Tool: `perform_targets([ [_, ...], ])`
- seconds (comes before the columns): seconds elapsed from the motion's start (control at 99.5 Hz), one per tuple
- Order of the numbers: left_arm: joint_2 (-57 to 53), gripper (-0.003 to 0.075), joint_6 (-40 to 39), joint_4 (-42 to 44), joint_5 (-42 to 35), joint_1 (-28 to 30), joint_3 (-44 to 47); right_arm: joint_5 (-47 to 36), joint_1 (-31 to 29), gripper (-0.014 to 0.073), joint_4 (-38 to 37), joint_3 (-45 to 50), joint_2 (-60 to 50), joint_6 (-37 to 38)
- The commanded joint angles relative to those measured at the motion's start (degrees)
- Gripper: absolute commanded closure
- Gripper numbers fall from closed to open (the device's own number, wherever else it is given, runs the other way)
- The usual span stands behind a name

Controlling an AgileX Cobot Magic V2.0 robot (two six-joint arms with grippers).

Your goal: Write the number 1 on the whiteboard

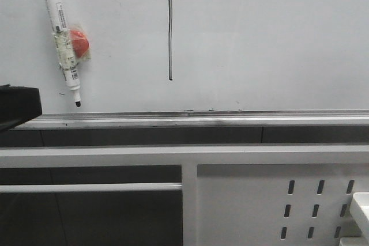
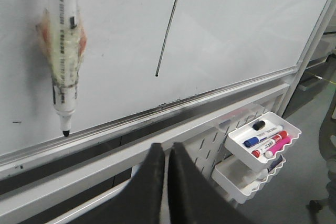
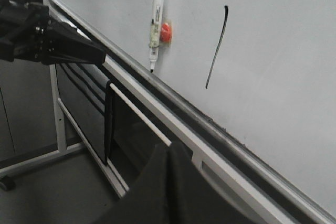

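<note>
Below whiteboard [image 2: 236, 24], tray [image 2: 287, 139] of markers [image 2: 265, 140]

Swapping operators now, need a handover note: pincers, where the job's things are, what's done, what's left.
Left pincer: shut, empty, below the board rail.
Right pincer: shut, empty, also low.
Large glossy white whiteboard: carries a thin black, nearly vertical number 1 stroke.
White marker pen with taped red ball: stuck on the board left of the stroke, tip down, uncapped.
Done: the 1 is written.
Left: apparently nothing.
</note>
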Motion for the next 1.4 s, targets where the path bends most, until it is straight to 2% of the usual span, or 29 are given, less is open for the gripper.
perform_targets([
  [0.0,-1.05,0.0740,2.05,-0.41,-11.45,-0.13,1.30,-4.42,-0.30,0.0663,0.59,-1.10,0.29,0.00],
  [0.322,-1.05,0.0740,1.86,0.14,-6.69,-0.13,-7.69,-4.42,-0.30,0.0663,0.59,-1.10,0.29,0.00],
  [0.452,-1.69,0.0740,-5.01,2.88,4.95,-0.13,-13.91,-4.42,-0.30,0.0663,0.59,-1.10,0.29,0.00],
  [0.603,-5.89,0.0740,-11.60,9.91,10.86,-0.13,-19.46,-4.42,-0.30,0.0663,0.59,-1.10,0.29,0.00],
  [0.654,-8.91,0.0740,-13.42,12.16,16.74,-0.13,-20.85,-4.42,-0.30,0.0663,0.59,-1.10,0.29,0.00],
  [0.754,-17.86,0.0740,-14.63,14.52,34.58,-0.13,-22.97,-4.42,-0.30,0.0663,0.59,-1.10,0.29,0.00],
  [0.804,-23.18,0.0740,-14.72,14.51,40.06,-0.13,-23.25,-4.42,-0.30,0.0663,0.59,-1.10,0.29,0.00],
  [0.995,-39.08,0.0740,-13.08,19.16,46.90,0.09,-21.94,-4.42,-0.30,0.0663,0.59,-1.10,0.29,0.00],
  [1.146,-46.25,0.0740,-12.84,21.01,52.46,0.09,-21.94,-4.42,-0.30,0.0663,0.59,-1.10,0.29,0.00],
  [1.237,-49.19,0.0740,-12.80,26.07,58.72,0.09,-21.94,-4.42,-0.30,0.0663,0.59,-1.10,0.29,0.00],
  [1.388,-51.11,0.0740,-12.91,23.28,70.14,0.09,-21.94,-4.42,-0.30,0.0663,0.59,-1.10,0.29,0.00],
])
